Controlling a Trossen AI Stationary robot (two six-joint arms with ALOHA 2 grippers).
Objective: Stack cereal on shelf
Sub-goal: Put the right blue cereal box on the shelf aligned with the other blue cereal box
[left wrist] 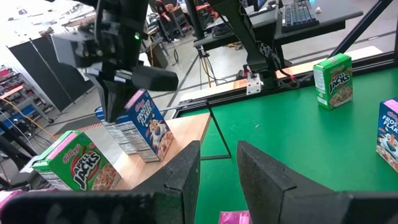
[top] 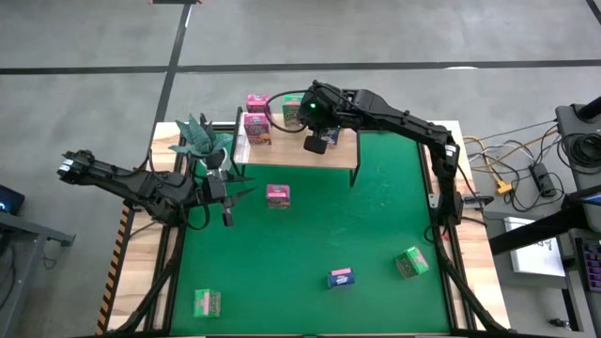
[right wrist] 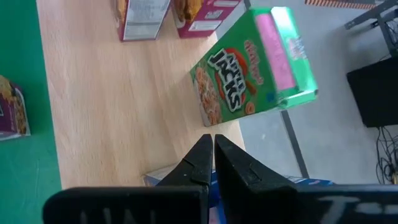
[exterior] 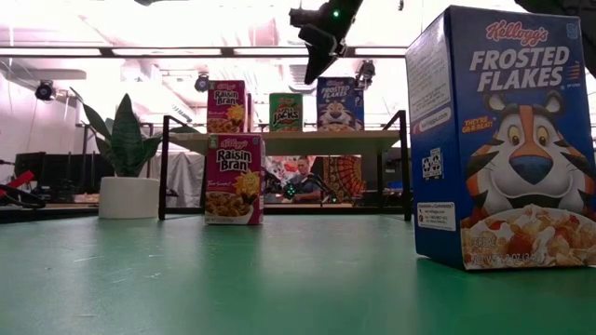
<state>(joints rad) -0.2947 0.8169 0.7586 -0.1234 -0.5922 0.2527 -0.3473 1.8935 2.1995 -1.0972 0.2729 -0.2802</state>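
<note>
My table: green mat [top: 376,216] over a light-wood top, concrete floor all round w/ cables & gear off to the right side. From the low view the room behind is bright, w/ a person seated far back beyond the shelf legs. Potted plant [top: 200,139] sits in its white pot at the mat's back-left corner, just beside the shelf [top: 343,148]. On the shelf: two pink Raisin Bran boxes [top: 256,117] at the left end, a green Apple Jacks box [top: 292,108] next to them, then two blue Frosted Flakes boxes [left wrist: 142,124] standing upright under my right arm. Loose on the mat: pink box [top: 278,195] in front of the shelf, green box [top: 208,302] near-left, blue box [top: 341,278] near-centre, another green box [top: 411,262] near-right. My right gripper [right wrist: 212,151] hovers over the shelf right above the blue boxes, fingers pressed together, gripping nothing (boxes stand free). My left gripper [left wrist: 217,163] hangs over the mat's left side near the plant, fingers slightly apart, empty.
</note>
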